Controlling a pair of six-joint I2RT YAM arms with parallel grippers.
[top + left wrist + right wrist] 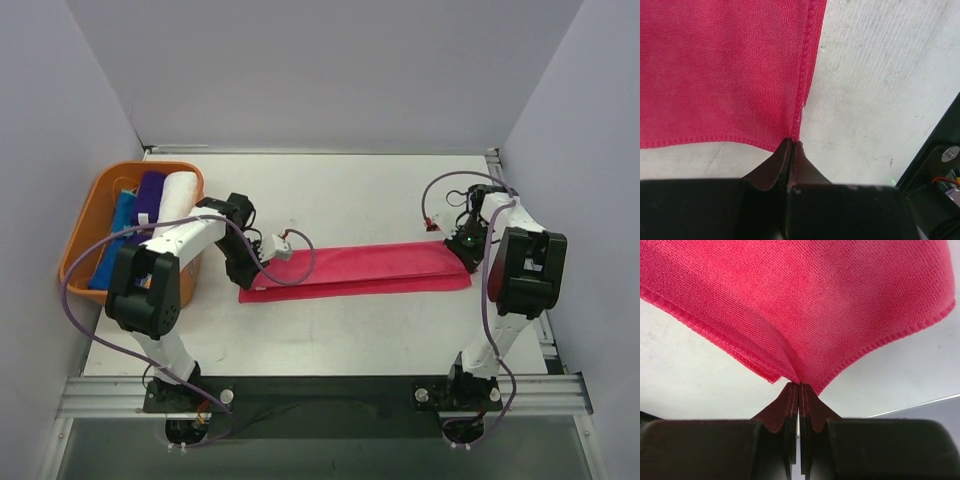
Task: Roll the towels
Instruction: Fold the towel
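A hot pink towel [360, 268] lies folded into a long strip across the middle of the table. My left gripper [246, 278] is at its left end. In the left wrist view this gripper [791, 144] is shut, pinching the towel's [715, 75] hemmed corner, and the cloth lies flat. My right gripper [466, 258] is at the strip's right end. The right wrist view shows this gripper [799, 385] shut on the towel's [805, 305] edge, with the cloth bunched and drawn into the tips. Purple [150, 190], white [178, 195] and blue [118, 235] towels sit rolled in the basket.
An orange plastic basket [82, 215] stands at the table's left edge, beside the left arm. White walls close in the table on the left, back and right. A metal rail runs along the near edge by the arm bases.
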